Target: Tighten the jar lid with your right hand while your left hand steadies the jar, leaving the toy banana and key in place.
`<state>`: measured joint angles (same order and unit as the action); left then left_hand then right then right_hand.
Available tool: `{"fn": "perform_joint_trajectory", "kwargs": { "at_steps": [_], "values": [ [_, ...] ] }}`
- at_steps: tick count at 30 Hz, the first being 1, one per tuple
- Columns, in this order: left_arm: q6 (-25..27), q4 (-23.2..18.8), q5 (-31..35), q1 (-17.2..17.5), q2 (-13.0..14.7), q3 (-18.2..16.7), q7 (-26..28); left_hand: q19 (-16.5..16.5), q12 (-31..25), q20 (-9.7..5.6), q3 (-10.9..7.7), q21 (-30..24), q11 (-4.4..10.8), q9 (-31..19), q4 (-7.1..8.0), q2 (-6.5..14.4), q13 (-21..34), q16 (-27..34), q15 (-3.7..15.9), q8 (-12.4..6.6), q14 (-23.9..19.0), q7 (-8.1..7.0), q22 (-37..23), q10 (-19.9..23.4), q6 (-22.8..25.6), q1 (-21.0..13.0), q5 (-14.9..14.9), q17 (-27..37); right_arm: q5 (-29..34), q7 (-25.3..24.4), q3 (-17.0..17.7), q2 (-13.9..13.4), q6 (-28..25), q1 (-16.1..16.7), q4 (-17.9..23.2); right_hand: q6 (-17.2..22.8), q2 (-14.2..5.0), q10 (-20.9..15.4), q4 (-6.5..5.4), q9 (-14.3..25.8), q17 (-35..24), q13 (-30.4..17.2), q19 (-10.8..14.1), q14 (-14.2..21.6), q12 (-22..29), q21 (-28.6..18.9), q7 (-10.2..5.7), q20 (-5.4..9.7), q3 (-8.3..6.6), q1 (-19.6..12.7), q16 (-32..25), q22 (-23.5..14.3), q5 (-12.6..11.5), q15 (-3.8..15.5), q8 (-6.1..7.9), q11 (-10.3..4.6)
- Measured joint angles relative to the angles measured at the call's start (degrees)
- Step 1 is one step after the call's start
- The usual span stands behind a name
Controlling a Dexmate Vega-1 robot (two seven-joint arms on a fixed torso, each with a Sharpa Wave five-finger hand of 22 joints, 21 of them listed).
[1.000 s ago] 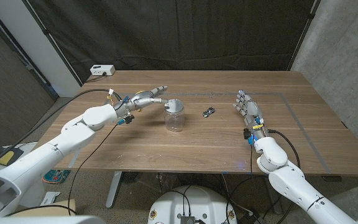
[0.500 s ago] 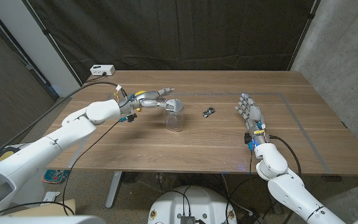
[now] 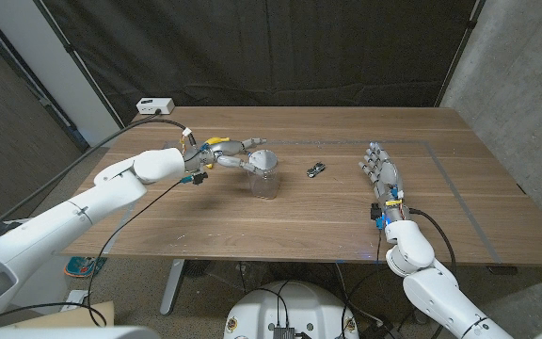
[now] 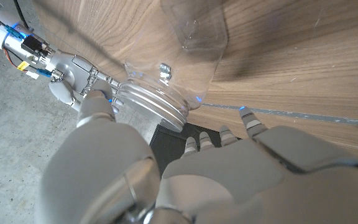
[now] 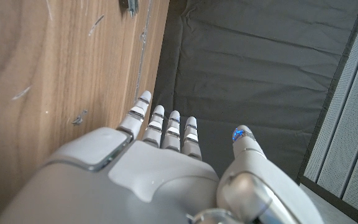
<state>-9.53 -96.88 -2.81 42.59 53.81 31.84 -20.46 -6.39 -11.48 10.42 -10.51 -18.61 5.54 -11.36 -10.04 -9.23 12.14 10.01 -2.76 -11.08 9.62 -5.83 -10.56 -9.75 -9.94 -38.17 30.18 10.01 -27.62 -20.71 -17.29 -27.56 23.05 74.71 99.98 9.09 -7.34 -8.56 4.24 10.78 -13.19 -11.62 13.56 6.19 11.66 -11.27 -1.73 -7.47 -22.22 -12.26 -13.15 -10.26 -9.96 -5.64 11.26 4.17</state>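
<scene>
Over on the left side of the desk [image 3: 252, 221], the left hand [image 3: 231, 153] has pushed forward since a second ago — it was hanging a bit short of the jar [image 3: 265, 175], and now its fingers [image 3: 252, 145] reach right up to the lid [image 3: 265, 158]. From the left wrist view the fingers look spread and curving in around the lid rim, but I honestly can't tell whether they've actually clamped on or are just touching. The toy banana [image 3: 216, 141] peeks out yellow just behind that hand, looks undisturbed.

The jar itself stands upright a bit left of the desk's middle, same spot as before. The key [image 3: 316, 169] lies near it on the right, apart from it, not moved either.

Further right, the right hand [image 3: 380, 171] is well away from the jar, fingers straight and apart, holding nothing — it has only drifted slightly. So my read: the steadying part is just getting set up, and the actual tightening hasn't begun. The right hand has to travel over the key to reach the lid, so that's the thing to watch.
</scene>
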Motion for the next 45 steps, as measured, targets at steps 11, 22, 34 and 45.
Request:
{"fn": "perform_joint_trajectory", "kwargs": {
  "at_steps": [11, 22, 34, 45],
  "values": [
    [2.26, 0.16, 1.69, -1.42, -0.55, 1.64, -1.95, -0.31, -0.44, 0.30, 0.00, 0.46, 0.00, -0.25, 0.00, 0.05, 0.00, 0.20, 0.00, -0.45, 0.00, 0.23, 0.00, 0.00, 0.24, -2.49, 0.00, 0.01, 0.00, 0.50, 0.02, 0.86, 1.09, -0.56, -1.54, 0.00, 0.44, -0.23, -0.47, 0.00, 0.01, 0.00, 0.00, 0.50, 0.00, 0.00, 0.00, 0.00, 0.48, 0.89, 0.00, 0.00, 0.00, -0.11, 0.00, 0.23],
    [1.89, 1.68, 1.96, -2.30, -1.72, 2.99, -2.53, 0.81, -1.24, 0.18, 0.41, 0.46, 0.00, -0.24, 0.41, 0.32, 0.27, 0.65, 0.75, -0.59, 0.07, 0.65, 0.00, 0.01, 0.01, -5.32, 0.00, 0.00, -0.34, 0.77, 0.19, 1.25, 1.59, -0.66, -2.34, 0.00, 0.75, -0.41, -0.71, 0.00, 0.01, 0.01, 0.00, 0.50, 0.00, 0.00, 0.00, 0.00, 0.72, 1.19, 0.00, 0.00, 0.00, -0.11, 0.00, 0.41],
    [-2.52, 5.54, -0.63, -1.08, -3.80, 3.35, -0.26, 5.39, -3.37, -1.65, 2.05, 0.08, 1.65, -0.24, 1.09, 0.93, 0.26, 1.47, 4.42, -2.45, -4.87, -0.93, -0.26, 3.54, 0.04, -9.50, -0.68, -0.16, -0.69, 0.96, 0.18, 1.37, 1.65, -0.90, -2.67, 0.00, 0.58, -0.41, -0.86, 0.00, 0.01, 0.01, 0.00, 0.50, 0.00, 0.00, 0.00, 0.00, 0.88, 1.82, 0.00, 0.00, 0.00, -0.11, 0.00, 0.41],
    [-6.19, 10.95, -3.08, 0.86, -6.76, 3.38, 1.56, 9.80, -5.17, -4.40, 2.14, -0.26, 5.21, -0.24, 1.18, 3.44, 0.16, 1.91, 4.75, -5.89, -12.28, -5.06, -0.25, 12.01, 7.34, -16.84, -5.52, -0.15, -0.68, 1.00, -0.11, 1.39, 1.12, -1.44, -2.70, 0.00, 0.66, -0.41, -1.18, 0.00, 0.02, 0.02, 0.00, 0.81, -0.01, 0.00, 0.00, 0.00, 0.87, 2.17, 0.01, 0.00, 0.00, -0.41, 0.00, 0.41]
  ]
}}
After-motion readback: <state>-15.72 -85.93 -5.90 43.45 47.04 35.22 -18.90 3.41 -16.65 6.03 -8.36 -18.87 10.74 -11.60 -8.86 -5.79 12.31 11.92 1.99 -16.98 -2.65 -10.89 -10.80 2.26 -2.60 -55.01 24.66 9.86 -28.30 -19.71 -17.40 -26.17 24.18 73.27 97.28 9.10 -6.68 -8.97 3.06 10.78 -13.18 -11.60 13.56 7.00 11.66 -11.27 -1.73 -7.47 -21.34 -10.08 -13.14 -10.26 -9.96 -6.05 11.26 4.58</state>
